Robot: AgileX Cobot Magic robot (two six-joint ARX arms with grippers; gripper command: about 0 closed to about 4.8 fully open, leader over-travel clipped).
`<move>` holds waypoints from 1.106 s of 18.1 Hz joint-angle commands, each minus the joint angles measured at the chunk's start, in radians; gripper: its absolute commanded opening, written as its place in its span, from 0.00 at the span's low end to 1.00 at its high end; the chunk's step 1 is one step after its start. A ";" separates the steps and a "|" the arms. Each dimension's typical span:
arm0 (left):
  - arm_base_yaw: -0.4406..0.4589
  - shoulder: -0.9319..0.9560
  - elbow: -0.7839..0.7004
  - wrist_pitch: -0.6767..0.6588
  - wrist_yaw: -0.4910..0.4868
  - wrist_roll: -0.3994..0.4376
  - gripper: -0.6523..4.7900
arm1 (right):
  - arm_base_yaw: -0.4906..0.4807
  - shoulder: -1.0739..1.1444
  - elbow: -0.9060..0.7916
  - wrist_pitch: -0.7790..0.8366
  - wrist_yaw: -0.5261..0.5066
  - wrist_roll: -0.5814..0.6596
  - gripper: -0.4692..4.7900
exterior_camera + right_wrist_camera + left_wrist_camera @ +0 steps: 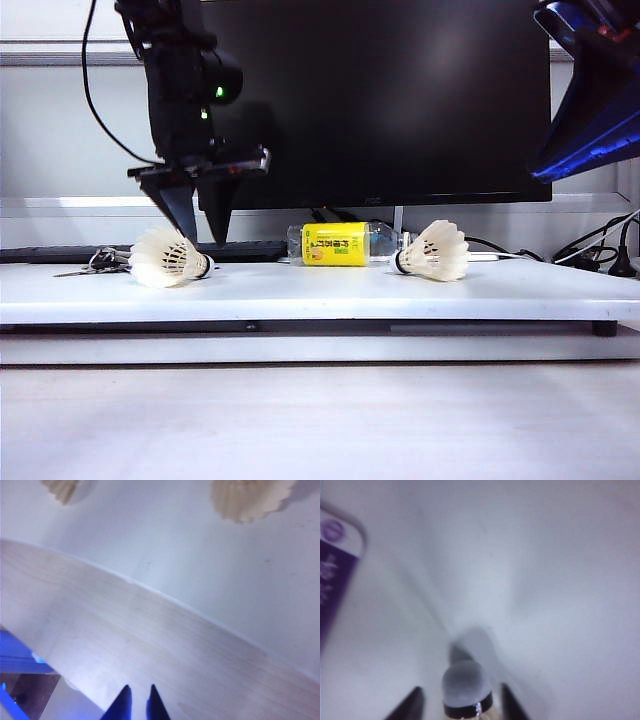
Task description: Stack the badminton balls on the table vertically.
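My left fingers straddle the first shuttlecock, not yet closed.

My left gripper (200, 238) hangs point-down over the left shuttlecock (170, 257), jaws parted; in my left wrist view its cork tip (466, 684) sits between my two fingertips (410, 706) with a gap either side, so I grip nothing yet. My right gripper (137, 700) waits high on the right over the pale wood-grain surface (125, 645), fingers nearly together and empty. Both shuttlecocks lie on their sides on the white table (320, 290), the right shuttlecock (435, 251) well apart, a yellow-labelled bottle (340, 244) between them. I judge this the reach-to-grasp step; next I should close on the cork and lift.
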 commanded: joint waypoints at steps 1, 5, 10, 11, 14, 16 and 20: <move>-0.003 -0.008 0.006 0.002 -0.003 0.000 0.48 | 0.000 -0.003 0.003 0.010 -0.011 0.001 0.19; -0.003 -0.007 0.006 -0.005 -0.004 0.004 0.53 | 0.000 -0.003 0.003 0.010 -0.030 0.001 0.19; -0.003 -0.007 0.006 -0.014 -0.021 0.010 0.58 | 0.000 -0.003 0.002 0.010 -0.031 0.001 0.19; -0.003 -0.007 0.006 -0.016 -0.021 0.011 0.58 | 0.000 -0.003 0.002 0.009 -0.031 0.001 0.19; -0.003 -0.001 0.006 -0.019 -0.021 0.011 0.58 | 0.000 -0.003 0.002 0.009 -0.034 0.001 0.19; -0.003 0.005 0.006 -0.024 -0.018 0.011 0.58 | 0.000 -0.003 0.003 0.009 -0.038 0.001 0.19; -0.007 0.014 0.006 -0.021 -0.021 0.012 0.58 | 0.000 -0.003 0.002 0.008 -0.045 0.001 0.19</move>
